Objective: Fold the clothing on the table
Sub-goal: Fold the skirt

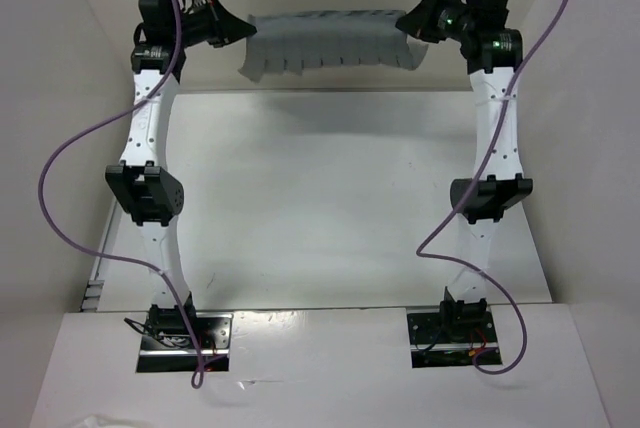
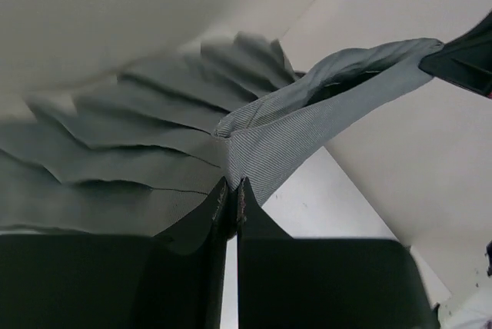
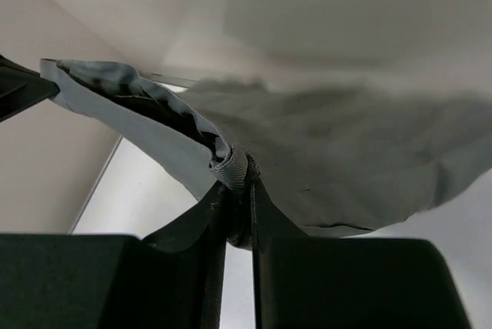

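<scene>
A grey pleated skirt [image 1: 325,46] hangs stretched between both arms, lifted above the far part of the white table [image 1: 320,198]. My left gripper [image 1: 238,30] is shut on the skirt's left waistband corner; in the left wrist view the fabric [image 2: 261,144] runs out of the closed fingertips [image 2: 233,184]. My right gripper [image 1: 408,24] is shut on the right waistband corner, where a bunched roll of cloth [image 3: 231,166] sits between its fingers [image 3: 237,191]. The pleats [image 2: 115,160] droop below the taut band.
White walls [image 1: 60,98] bound the table on the left, right and back. Purple cables [image 1: 80,148] loop beside each arm. The arm bases [image 1: 185,333] are bolted at the near edge.
</scene>
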You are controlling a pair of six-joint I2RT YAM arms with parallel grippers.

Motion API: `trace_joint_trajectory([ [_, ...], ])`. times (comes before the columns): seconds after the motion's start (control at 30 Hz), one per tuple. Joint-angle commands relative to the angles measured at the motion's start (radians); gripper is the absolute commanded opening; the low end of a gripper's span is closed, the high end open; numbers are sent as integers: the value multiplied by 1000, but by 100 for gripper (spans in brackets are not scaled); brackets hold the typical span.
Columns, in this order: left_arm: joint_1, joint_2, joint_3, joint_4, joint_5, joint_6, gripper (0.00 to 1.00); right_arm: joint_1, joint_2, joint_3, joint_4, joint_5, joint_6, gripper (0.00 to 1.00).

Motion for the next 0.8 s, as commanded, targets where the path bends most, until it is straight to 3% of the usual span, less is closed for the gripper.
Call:
trace_joint_trajectory([
  [0.0, 38, -77, -26, -117, 3, 54, 0, -58, -33, -84, -122, 29, -33, 0],
  [0.03, 38, -108, -81, -103, -7, 65, 0, -49, -58, -138, -132, 29, -45, 0],
  [0.07, 29, -146, -264, -70, -7, 65, 0, -49, -87, -205, -120, 29, -45, 0],
  [0.13, 29, -278, -516, 102, -18, 28, 1, -17, -203, -472, -35, 59, -45, 0],
  [0.17, 20, -318, -642, 159, -18, 7, 1, -8, -251, -710, 10, 68, -27, 0],
  [0.2, 19, -381, -871, 229, -18, -18, 1, -8, -300, -829, 53, 69, -16, 0],
  [0.37, -16, -513, -1412, 274, -26, -27, 1, 67, -570, -1488, 98, 56, 48, 0],
  [0.47, -37, -651, -1630, 201, -9, -27, 1, 152, -708, -1703, 52, 20, 149, 0],
  [0.6, -48, -789, -1682, 48, -18, -16, 1, 228, -800, -1795, -100, 4, 209, 0],
  [0.77, -48, -923, -1570, -187, -38, 36, 1, 247, -892, -1737, -237, -4, 243, 0],
])
